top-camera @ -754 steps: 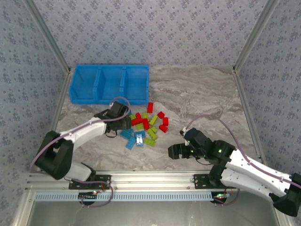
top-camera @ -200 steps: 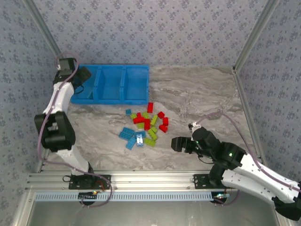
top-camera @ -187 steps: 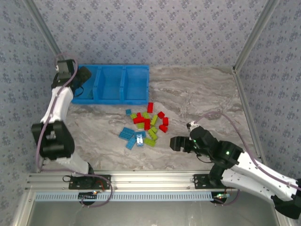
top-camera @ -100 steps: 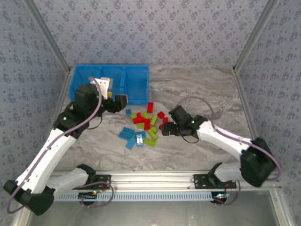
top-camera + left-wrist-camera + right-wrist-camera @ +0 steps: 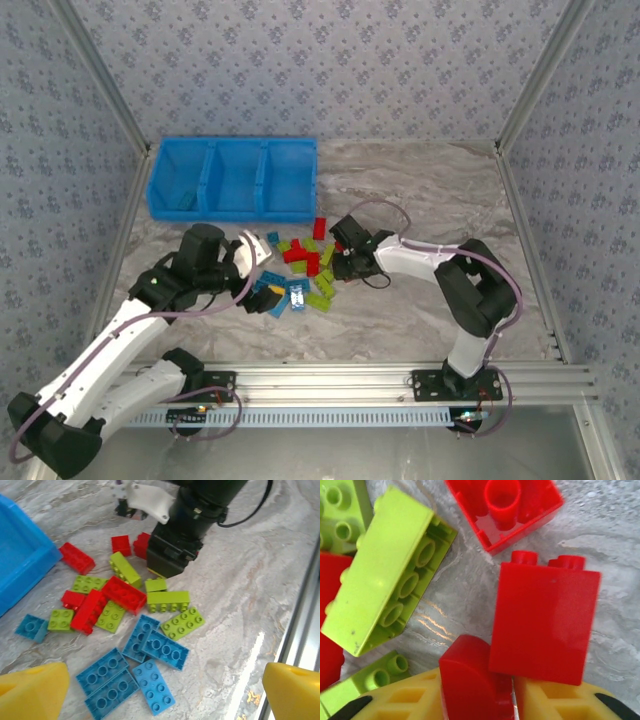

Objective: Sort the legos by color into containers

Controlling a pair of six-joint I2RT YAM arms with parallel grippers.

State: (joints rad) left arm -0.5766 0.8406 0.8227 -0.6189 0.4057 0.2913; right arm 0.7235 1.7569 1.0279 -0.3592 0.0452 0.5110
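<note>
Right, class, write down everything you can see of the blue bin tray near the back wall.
The blue bin tray looks like glossy bright blue plastic. It is one long moulded piece, with two inner dividers making three side-by-side open-topped compartments. It sits flat on the marbled table, at the far left, beyond the pile of legos. Neither arm touches it.

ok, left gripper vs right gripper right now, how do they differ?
Left gripper is wide open and empty, hovering above the blue bricks; right gripper has a red brick between its fingers, down in the lego pile, grip unconfirmed. Both have yellow fingers and work that pile.
</note>
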